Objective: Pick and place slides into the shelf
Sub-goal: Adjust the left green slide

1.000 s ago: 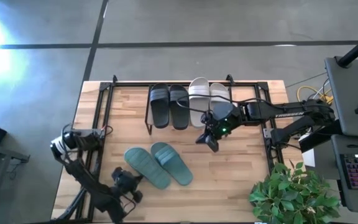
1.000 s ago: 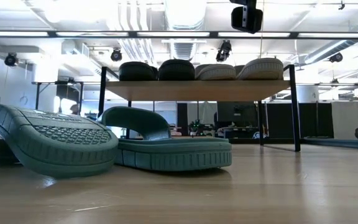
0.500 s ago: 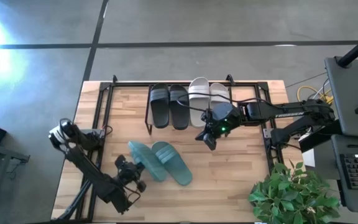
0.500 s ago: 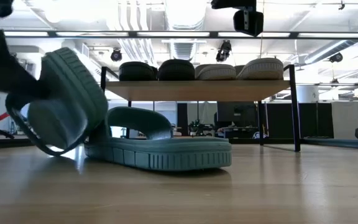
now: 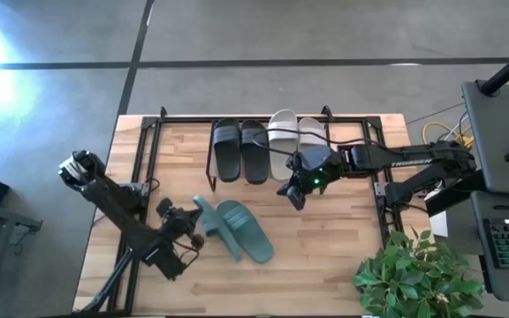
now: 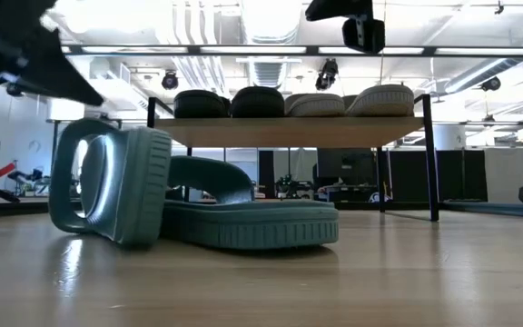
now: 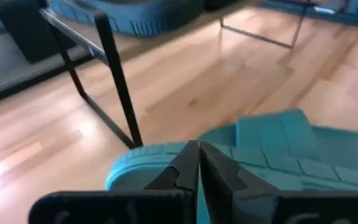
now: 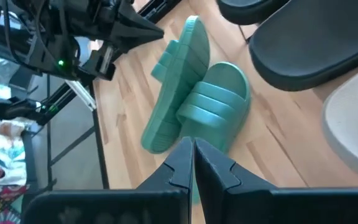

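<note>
L gripper [image 5: 186, 231] fingers together, pushing against teal slide [image 5: 203, 223] tipped on its edge near-left of shelf [image 5: 272, 150], no grip — risk: it flops sole-down onto 2nd teal slide [image 5: 246, 231]; R gripper [image 5: 293, 196] pinched together, idle by shelf.

Both arms are dark, almost black, built of slim jointed links. The left arm [image 5: 122, 225], at the lower left of the high view, ends in a pale grey rounded joint housing and trails thin black cables. The right arm [image 5: 396, 161], at the right, bears light lettering along one link, carries a small green light near its wrist and has looping black cables. Each claw has two matte black, tapered fingers.
</note>
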